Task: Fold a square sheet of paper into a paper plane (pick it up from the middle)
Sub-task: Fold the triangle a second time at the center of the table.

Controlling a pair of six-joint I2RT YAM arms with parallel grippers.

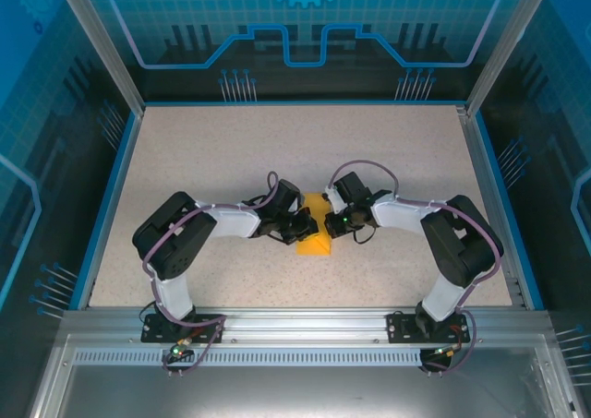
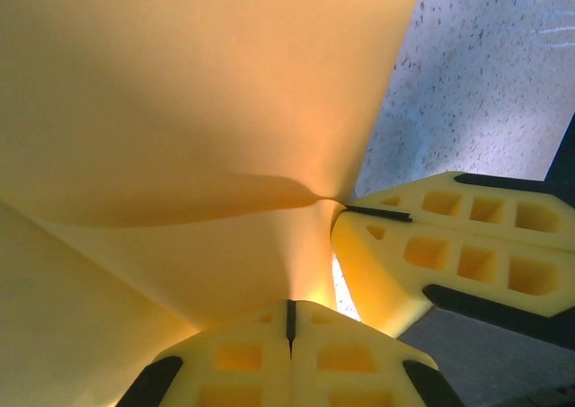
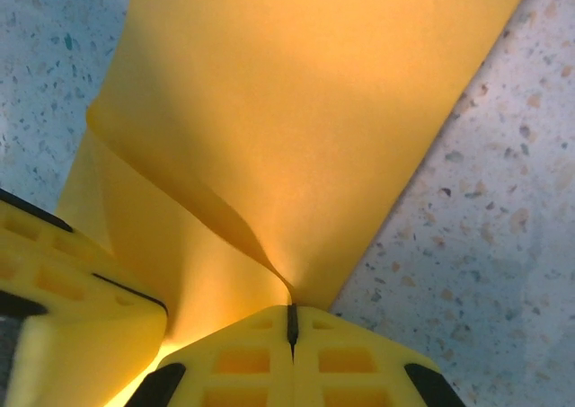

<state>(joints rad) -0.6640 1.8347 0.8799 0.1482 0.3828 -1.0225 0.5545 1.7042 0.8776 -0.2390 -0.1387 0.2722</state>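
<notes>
Left arm (image 1: 175,238): reaches from its base at the near left edge in toward the middle of the worktop (image 1: 185,160), elbow bent outward.
Left hand (image 1: 300,226): shut, clamped on the paper (image 2: 180,110). In its own wrist view the two yellow fingers (image 2: 238,358) meet along a dark seam, and the sheet rises straight out of that seam.
Paper (image 1: 312,245): orange-yellow, at the middle of the worktop, between the two hands and gripped by both. It is bent into a soft crease that runs down to the pinch points, with one broad flap spreading away from the fingers and a second layer beneath it. From above, most of it shows between and below the hands. Its near edge seems to rest on the worktop, though I cannot be sure.
Right hand (image 1: 334,222): shut tight on the paper as well, with its fingers (image 3: 346,362) together and the sheet caught in the seam between them.
Hand tips: just beside each other and set at an angle. In the left wrist view the right hand (image 2: 344,211) comes in from the right, closed where the crease ends.
Right arm (image 1: 457,238): mirrors the left, reaching from its base at the near right edge in toward the middle.
Worktop: pale, speckled, blue-rimmed.
</notes>
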